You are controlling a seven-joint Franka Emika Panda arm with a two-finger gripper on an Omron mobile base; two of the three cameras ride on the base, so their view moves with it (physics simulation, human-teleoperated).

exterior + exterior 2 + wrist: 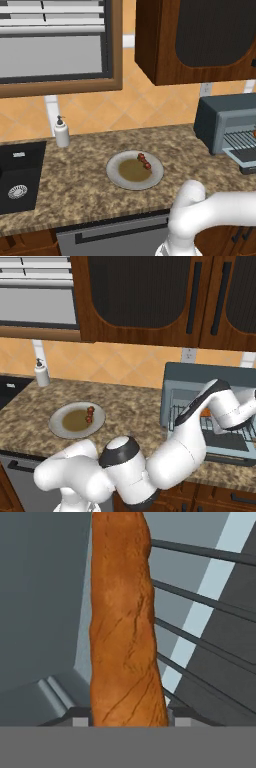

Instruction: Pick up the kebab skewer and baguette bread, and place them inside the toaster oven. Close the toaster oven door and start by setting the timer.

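The baguette bread, a long orange-brown loaf, runs up the hand view from between my gripper's dark fingertips, which are shut on its near end. It hangs over the wire rack inside the toaster oven. In the right base view my arm reaches into the oven, where a bit of the baguette bread shows. The toaster oven door hangs open and flat. The toaster oven stands at the counter's right end. The kebab skewer lies on the grey plate.
A white soap dispenser stands by the wall, beside the dark sink at the left. Dark wooden cabinets hang above the oven. Speckled counter surrounds the plate.
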